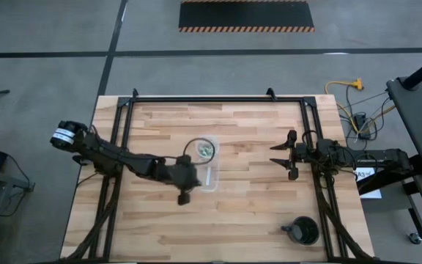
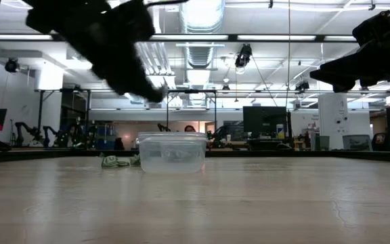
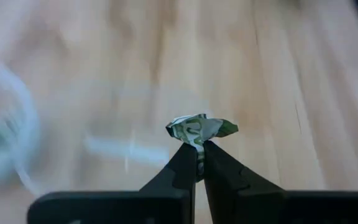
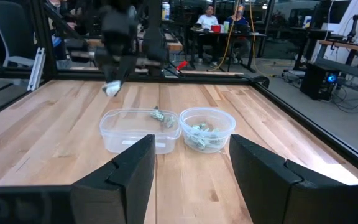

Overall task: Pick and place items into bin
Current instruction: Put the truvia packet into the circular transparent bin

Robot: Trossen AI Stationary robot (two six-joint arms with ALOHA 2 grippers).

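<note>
My left gripper (image 3: 197,163) is shut on one tiny pale green-and-whitish item (image 3: 199,129). It hangs over the table just to the left of the clear rectangular container (image 1: 209,177); the right wrist view shows this gripper (image 4: 113,84) raised above the wood. The bin (image 4: 207,128), a small round clear container, stands against the rectangular container's far side (image 1: 202,149) and holds several green-and-whitish items. More items lie on the table just left of the rectangular container (image 4: 140,130). My right gripper (image 4: 191,168) waits open near the table's right edge (image 1: 283,155). My left gripper pinches the crumpled item between its two fingertips (image 3: 189,155), by the item's lower edge (image 3: 197,140). The fingers come from above, pointing down. The item (image 4: 112,89) is lifted clear of the table and sticks out beyond the fingertips.
A black round cup with a handle (image 1: 303,231) stands near the table's near right corner. A black frame (image 1: 196,99) runs along the table's far edge and sides. Bare wood (image 1: 247,213) lies between the containers and the near edge. People sit at desks in the room beyond (image 4: 210,18).
</note>
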